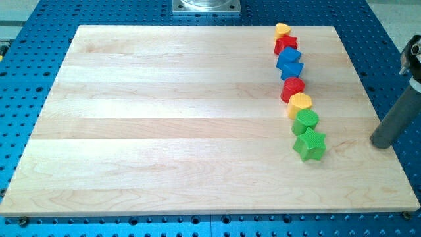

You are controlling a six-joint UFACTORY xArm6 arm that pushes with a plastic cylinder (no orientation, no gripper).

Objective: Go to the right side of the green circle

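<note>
The green circle (306, 120) stands on the wooden board (164, 131) at the view's right, in a chain of blocks. Just below it and touching it is a green star (310, 145). Just above it is a yellow block (300, 103). My tip (381, 143) is the lower end of a dark rod coming in from the view's right edge. It rests on the board to the right of the green circle and green star, well apart from both, slightly lower than the circle.
The chain goes on upward: a red block (292, 88), two blue blocks (289, 62), a red star (286, 44) and a yellow block (282, 30) at the board's top edge. Blue perforated table (39, 26) surrounds the board.
</note>
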